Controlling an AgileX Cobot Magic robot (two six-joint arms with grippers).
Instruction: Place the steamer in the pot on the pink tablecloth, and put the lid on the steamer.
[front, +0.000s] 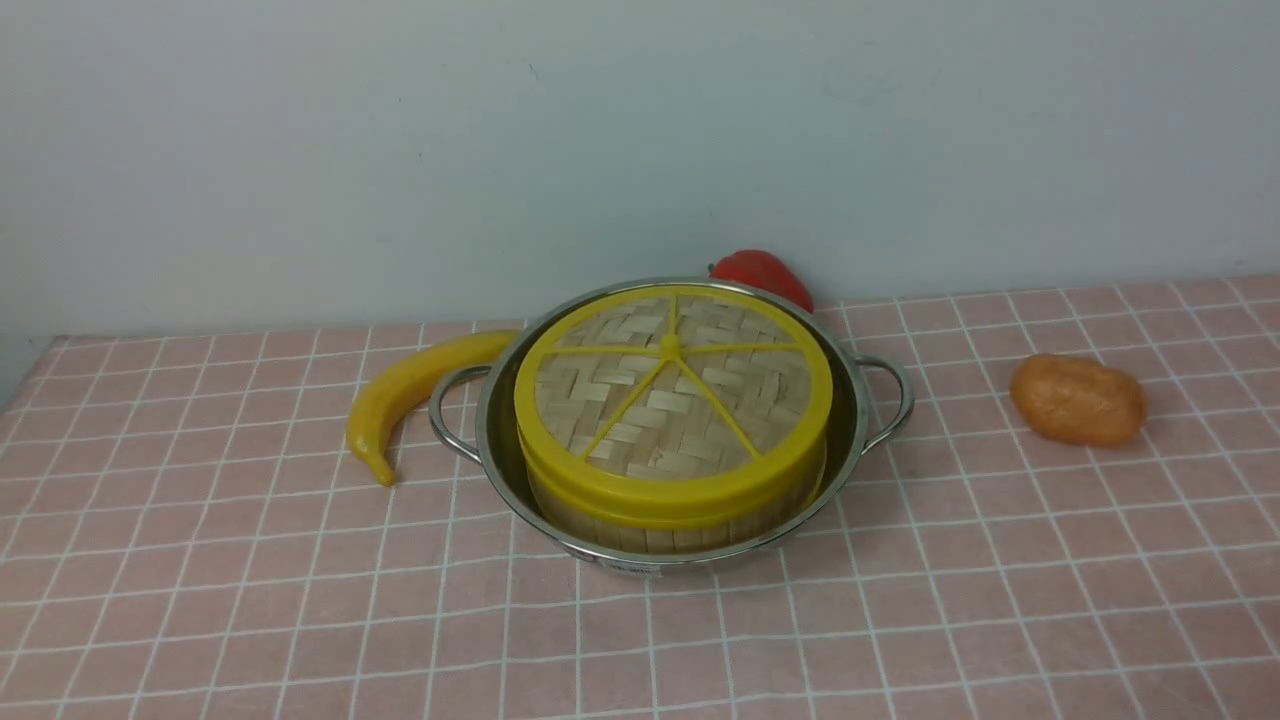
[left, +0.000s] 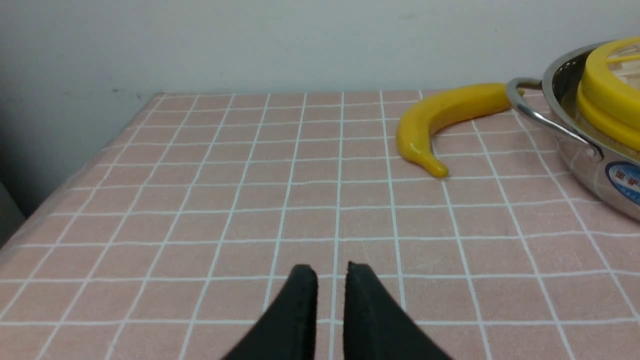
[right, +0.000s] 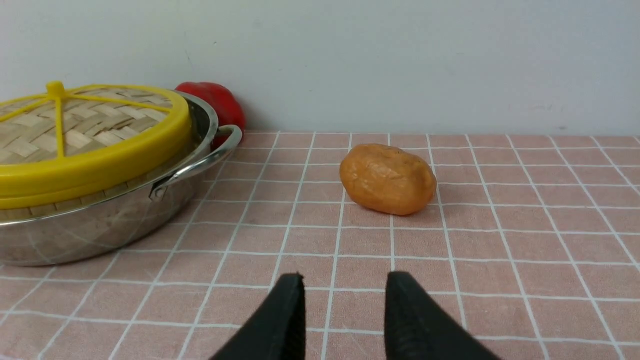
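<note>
The shiny pot (front: 848, 420) stands mid-table on the pink tablecloth (front: 300, 600). The bamboo-slat steamer (front: 660, 525) sits inside it, and the woven lid (front: 672, 385) with yellow spokes lies flat on top of the steamer. Neither arm shows in the front view. In the left wrist view my left gripper (left: 331, 270) hovers over bare cloth, well apart from the pot (left: 590, 165), its jaws a narrow gap apart with nothing between them. My right gripper (right: 344, 280) is open and empty over the cloth, with the pot (right: 100, 225) and lid (right: 85, 130) off to one side.
A yellow banana (front: 410, 385) lies against the pot's left handle. A red pepper (front: 765, 275) sits behind the pot by the wall. An orange-brown potato (front: 1078, 398) lies to the right. The table's left edge (left: 75, 170) shows in the left wrist view.
</note>
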